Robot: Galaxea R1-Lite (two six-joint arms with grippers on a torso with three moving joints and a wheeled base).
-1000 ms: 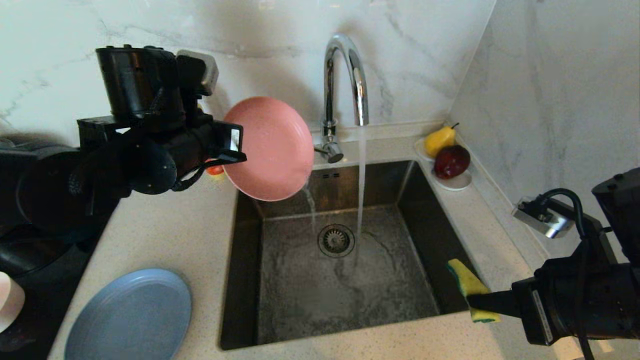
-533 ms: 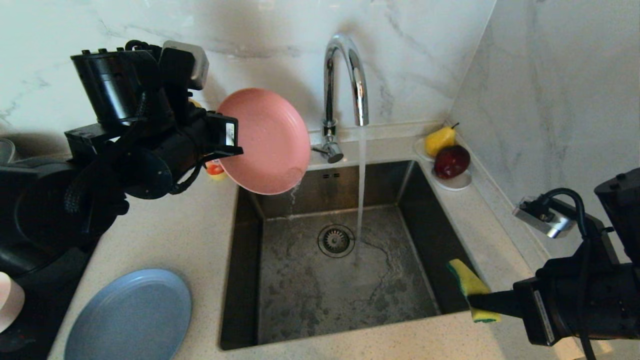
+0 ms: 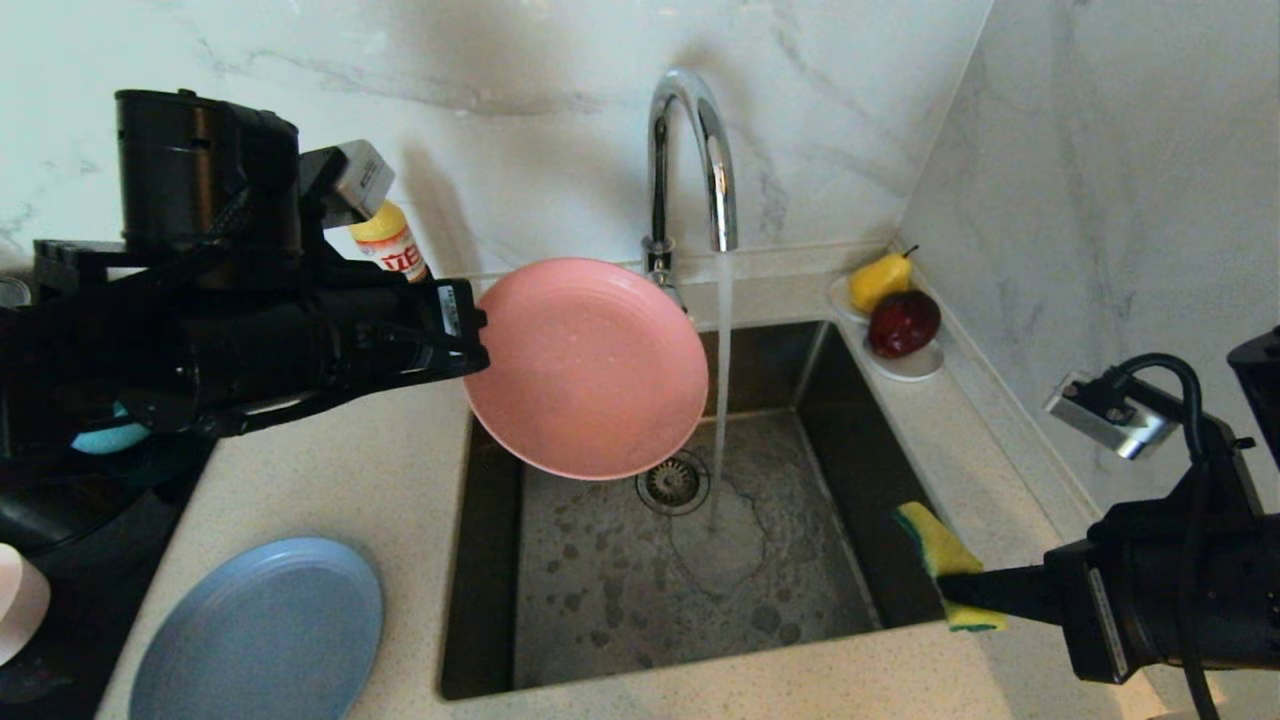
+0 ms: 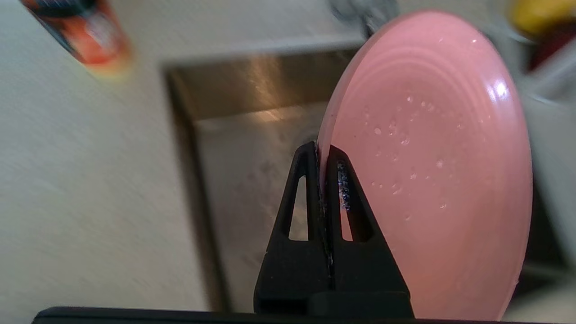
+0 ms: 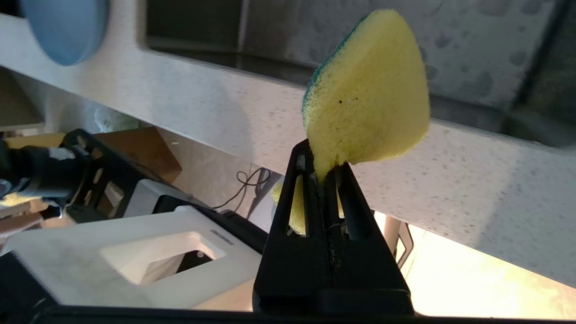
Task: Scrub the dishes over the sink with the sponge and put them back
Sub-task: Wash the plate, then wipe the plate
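Observation:
My left gripper (image 3: 478, 340) (image 4: 321, 155) is shut on the rim of the salmon-pink plate (image 3: 590, 368) (image 4: 432, 171), holding it above the back left part of the steel sink (image 3: 690, 580), just left of the tap's running water. Droplets cling to the plate's face. My right gripper (image 3: 950, 592) (image 5: 323, 167) is shut on the yellow sponge (image 3: 938, 568) (image 5: 369, 103) with its green side, at the sink's front right rim. The grey-blue plate (image 3: 258, 632) lies flat on the counter at front left. A teal bowl (image 3: 105, 438) peeks from behind the left arm, and a pale pink bowl (image 3: 18, 600) sits at the far left edge.
The curved chrome tap (image 3: 690, 150) runs water into the sink near the round drain (image 3: 672, 482). A white saucer with a pear and a dark red apple (image 3: 902, 322) sits at the back right corner. A yellow bottle (image 3: 390, 245) stands by the back wall.
My left arm has swung the pink plate down and to the right, further over the sink and toward the water stream, turning its face more upward. The right gripper with the sponge has risen slightly.

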